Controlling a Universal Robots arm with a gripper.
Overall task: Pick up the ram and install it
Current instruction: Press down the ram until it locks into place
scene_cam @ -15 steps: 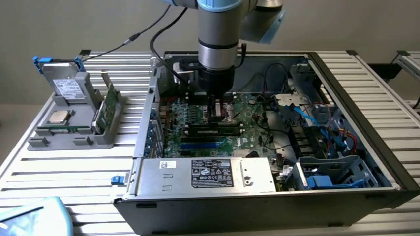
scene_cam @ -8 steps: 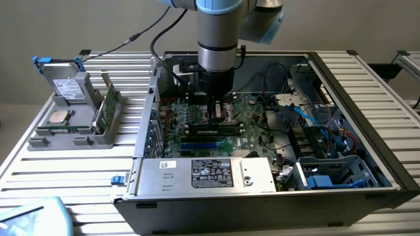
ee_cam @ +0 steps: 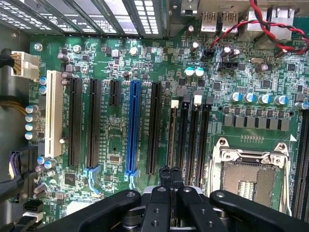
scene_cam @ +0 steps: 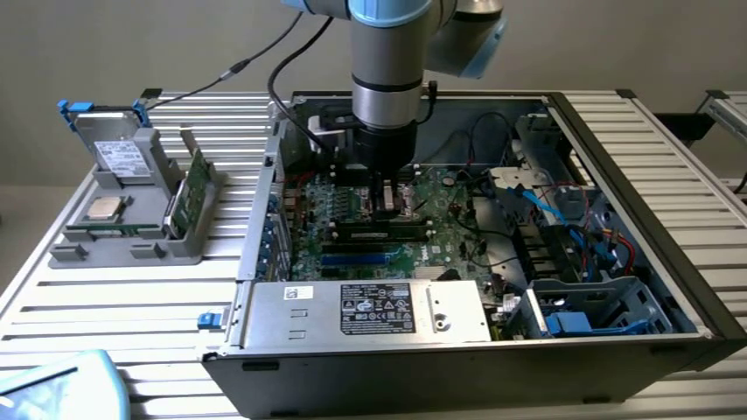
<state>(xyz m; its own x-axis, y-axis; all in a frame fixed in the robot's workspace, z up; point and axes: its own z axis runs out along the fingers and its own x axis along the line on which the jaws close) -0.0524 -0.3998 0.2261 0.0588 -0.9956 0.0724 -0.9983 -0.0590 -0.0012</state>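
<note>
The arm reaches down into the open computer case [scene_cam: 631, 219], its pincer [ee_cam: 170, 177] low over the motherboard [ee_cam: 116, 135]. In the wrist view the two fingertips press flat together with nothing between them. The ram [scene_cam: 376, 233] lies along a memory slot [ee_cam: 172, 130] just in front of the pincer in the exterior view, a dark strip running left to right; it looks seated, though from here I can't be sure the end latches have caught. So the pick-up seems done, and the work stands at the pushing-home stage of the install. Any further move would call for even downward pressure along the stick's top edge, kept square to the slot. The grey holder [scene_cam: 129, 219] with spare parts sits on the slatted surface [scene_cam: 70, 332], well left of the case.
</note>
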